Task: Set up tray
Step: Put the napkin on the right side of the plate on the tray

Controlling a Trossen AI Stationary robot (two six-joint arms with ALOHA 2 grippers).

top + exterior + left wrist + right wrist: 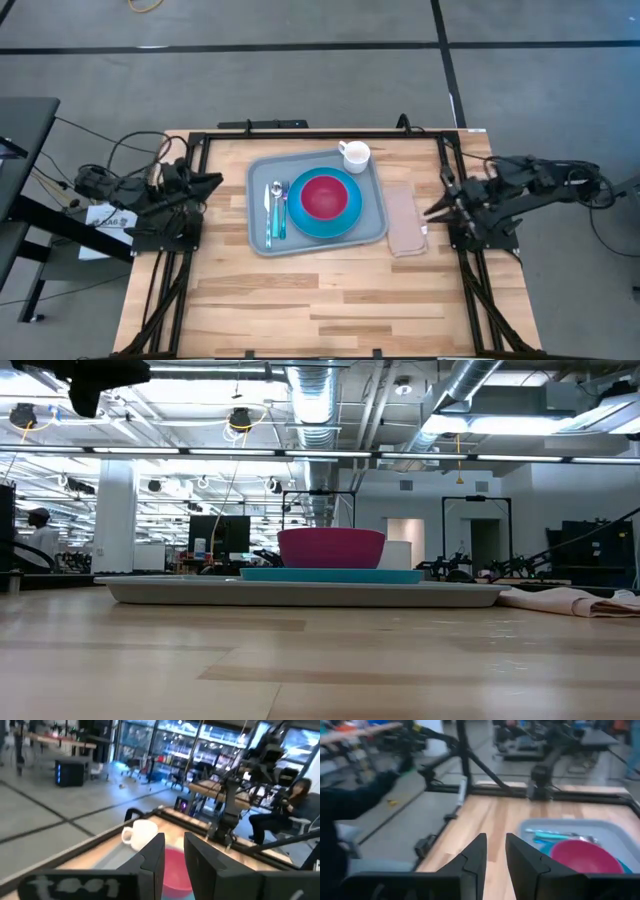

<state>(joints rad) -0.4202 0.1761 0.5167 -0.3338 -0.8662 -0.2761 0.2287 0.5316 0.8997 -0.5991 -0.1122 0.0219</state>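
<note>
The grey-blue tray [258, 243] lies flat at the table's middle. It bears a round blue plate [298, 222] with a magenta bowl [325, 195] on it. Blue-handled cutlery [273, 212] lies left of the plate, and a white mug [355, 155] stands at the tray's far right corner. A beige folded napkin [405, 222] lies on the table just right of the tray. My left gripper [215, 182] hovers at the table's left edge and my right gripper [430, 210] at its right edge. Both point level toward the tray, slightly parted, with nothing between the fingers.
Black frame rails run along the table's left, right and far edges [300, 130]. Bare wood [320, 300] stretches between the tray and the near edge. In the left wrist view a person [295, 805] sits beyond the table.
</note>
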